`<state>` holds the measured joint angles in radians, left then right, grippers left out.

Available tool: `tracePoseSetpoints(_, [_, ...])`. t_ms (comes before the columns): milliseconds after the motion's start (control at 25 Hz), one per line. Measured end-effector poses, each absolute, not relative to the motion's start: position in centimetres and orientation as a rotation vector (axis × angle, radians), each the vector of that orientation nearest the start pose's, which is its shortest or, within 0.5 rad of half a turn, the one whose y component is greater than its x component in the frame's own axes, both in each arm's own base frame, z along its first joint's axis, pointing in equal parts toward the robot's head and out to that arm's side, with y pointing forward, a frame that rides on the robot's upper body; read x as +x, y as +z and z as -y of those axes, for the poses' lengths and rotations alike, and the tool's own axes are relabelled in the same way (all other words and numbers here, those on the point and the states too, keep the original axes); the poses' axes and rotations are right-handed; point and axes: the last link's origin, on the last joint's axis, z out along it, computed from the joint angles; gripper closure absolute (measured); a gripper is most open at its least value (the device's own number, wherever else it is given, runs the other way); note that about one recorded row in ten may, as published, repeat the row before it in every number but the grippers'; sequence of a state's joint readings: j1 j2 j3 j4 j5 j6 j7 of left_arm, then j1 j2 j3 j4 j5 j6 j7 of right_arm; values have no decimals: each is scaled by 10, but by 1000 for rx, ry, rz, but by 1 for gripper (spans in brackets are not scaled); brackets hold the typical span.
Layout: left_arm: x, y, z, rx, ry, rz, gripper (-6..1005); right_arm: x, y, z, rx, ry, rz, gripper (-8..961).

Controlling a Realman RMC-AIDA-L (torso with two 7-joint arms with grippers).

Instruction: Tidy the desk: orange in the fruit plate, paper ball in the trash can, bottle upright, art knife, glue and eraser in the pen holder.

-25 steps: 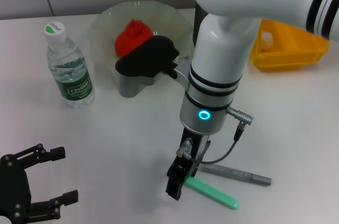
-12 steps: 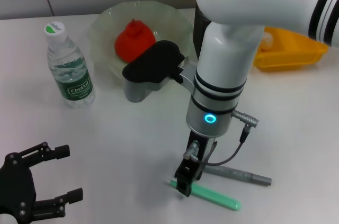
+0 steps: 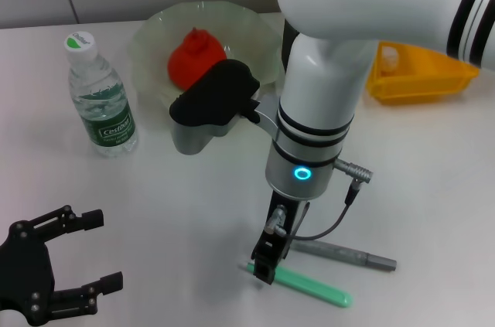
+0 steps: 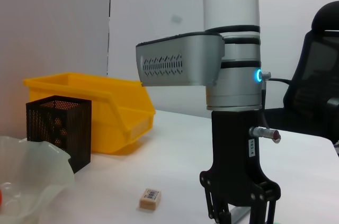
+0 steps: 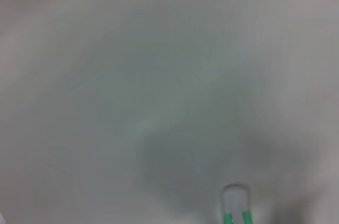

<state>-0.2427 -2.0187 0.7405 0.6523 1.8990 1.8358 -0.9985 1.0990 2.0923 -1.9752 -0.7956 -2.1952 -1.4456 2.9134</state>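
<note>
Green plastic marks the art knife (image 3: 305,281), which lies flat on the white surface (image 3: 178,211), just beside a grey pen-like item (image 3: 344,254) that may be the glue, though this cannot be confirmed. The right tool (image 3: 264,260) is held vertically over the near end of the knife, fingertips at or touching it; the fingers are not yet closed on it, though the head view shows them edge-on and the right wrist view shows only the knife's tip (image 5: 235,209) against the surface. The vertical pose is judged to be chosen so that a thin, flat object can be pinched from above. The left tool (image 3: 73,265) is parked low at the near left, fingers spread and holding nothing, well apart from the work. The bottle (image 3: 97,99) is already standing upright; the orange (image 3: 195,55) sits in the fruit plate (image 3: 151,33). The eraser (image 4: 150,198) lies on the surface, not yet stowed, near the black mesh pen holder (image 4: 58,128), which stands just beside the yellow bin (image 4: 114,110). No paper ball is identified with certainty. The pen holder is judged the destination for the knife, so a lift and carry across the surface would be required.
</note>
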Motion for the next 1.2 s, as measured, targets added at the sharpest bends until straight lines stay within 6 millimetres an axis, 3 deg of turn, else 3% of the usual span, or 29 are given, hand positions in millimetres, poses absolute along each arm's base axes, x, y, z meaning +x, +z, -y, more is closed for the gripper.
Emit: tracePoseSetpoints(1200, [-316, 22, -232, -2759, -792, 325, 138, 107, -132, -322, -2851, -935, -918, 543])
